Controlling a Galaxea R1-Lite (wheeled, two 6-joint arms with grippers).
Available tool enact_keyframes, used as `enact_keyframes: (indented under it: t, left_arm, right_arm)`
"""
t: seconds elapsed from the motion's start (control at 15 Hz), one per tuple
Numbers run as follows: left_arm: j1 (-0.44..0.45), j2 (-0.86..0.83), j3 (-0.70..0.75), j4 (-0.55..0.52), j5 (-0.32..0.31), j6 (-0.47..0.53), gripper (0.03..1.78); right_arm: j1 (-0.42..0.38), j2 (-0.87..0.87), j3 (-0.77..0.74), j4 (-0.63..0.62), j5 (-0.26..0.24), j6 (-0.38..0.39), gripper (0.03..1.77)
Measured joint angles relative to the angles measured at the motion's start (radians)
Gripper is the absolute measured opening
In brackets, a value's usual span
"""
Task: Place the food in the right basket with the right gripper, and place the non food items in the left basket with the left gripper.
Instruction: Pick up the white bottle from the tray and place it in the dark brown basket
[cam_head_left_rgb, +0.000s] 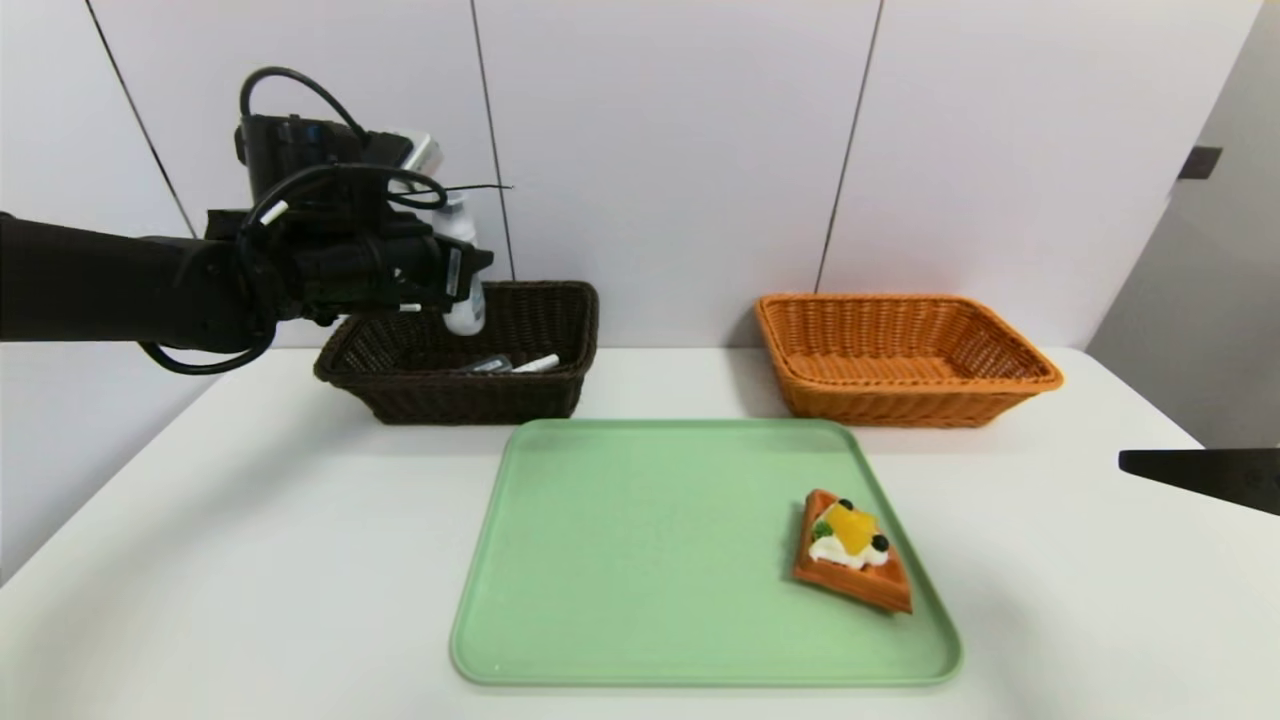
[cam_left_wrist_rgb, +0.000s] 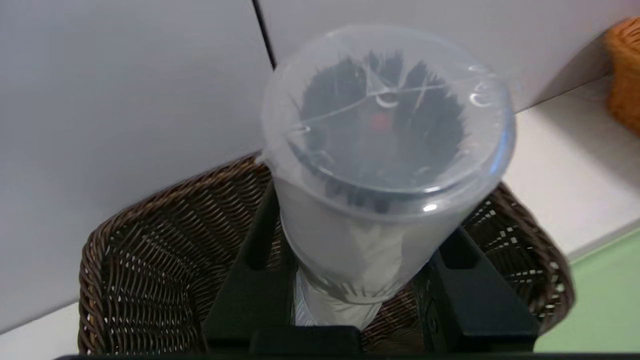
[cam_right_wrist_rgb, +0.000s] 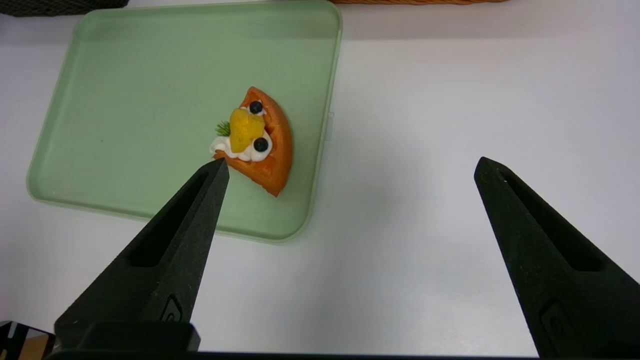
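Note:
My left gripper (cam_head_left_rgb: 462, 278) (cam_left_wrist_rgb: 360, 245) is shut on a white plastic bottle (cam_head_left_rgb: 463, 262) (cam_left_wrist_rgb: 385, 150) with a clear cap over black bristles. It holds the bottle in the air above the dark brown left basket (cam_head_left_rgb: 560, 375) (cam_left_wrist_rgb: 150, 250). A waffle slice (cam_head_left_rgb: 853, 550) (cam_right_wrist_rgb: 260, 142) topped with cream and fruit lies on the green tray (cam_head_left_rgb: 650, 560) (cam_right_wrist_rgb: 140, 100), near its right edge. My right gripper (cam_right_wrist_rgb: 352, 162) (cam_head_left_rgb: 1200, 475) hangs open over bare table to the right of the tray, nothing between its fingers. The orange right basket (cam_head_left_rgb: 905, 355) looks empty.
Inside the dark basket lie a white stick-shaped item (cam_head_left_rgb: 535, 364) and a dark item (cam_head_left_rgb: 487, 365). A white wall stands right behind both baskets. The white table (cam_head_left_rgb: 250, 560) runs wide on both sides of the tray.

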Motion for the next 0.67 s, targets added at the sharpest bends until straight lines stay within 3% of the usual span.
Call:
enact_keyframes:
  t: [0.47, 0.67]
  left_arm:
    - [0.030, 0.167, -0.060, 0.002, 0.001, -0.005, 0.64]
    - [0.032, 0.193, -0.067, 0.002, -0.001, -0.006, 0.94]
  right_arm:
    - [-0.002, -0.011, 0.013, 0.002, -0.003, 0.000, 1.70]
    - [-0.008, -0.016, 0.015, 0.001, -0.004, -0.001, 1.70]
